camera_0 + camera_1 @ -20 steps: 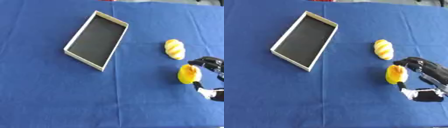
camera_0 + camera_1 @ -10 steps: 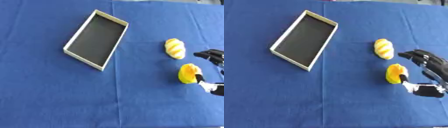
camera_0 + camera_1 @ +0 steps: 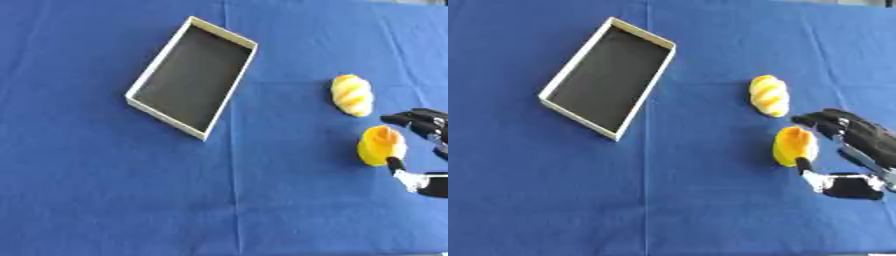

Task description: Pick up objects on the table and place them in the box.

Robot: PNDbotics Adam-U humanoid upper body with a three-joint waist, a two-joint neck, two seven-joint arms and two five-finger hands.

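I see my black right hand (image 3: 852,150) at 3 o'clock, fingers and thumb spread around the round orange-yellow fruit (image 3: 794,145) on the blue cloth table (image 3: 693,200) (contact unclear, not closed). Yellow striped bread roll (image 3: 768,95) lies just beyond; shallow white-rimmed black box (image 3: 608,77) at 10 o'clock.

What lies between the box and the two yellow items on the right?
Only bare blue tablecloth separates the box from the bread roll and the orange piece; the left eye view shows it.
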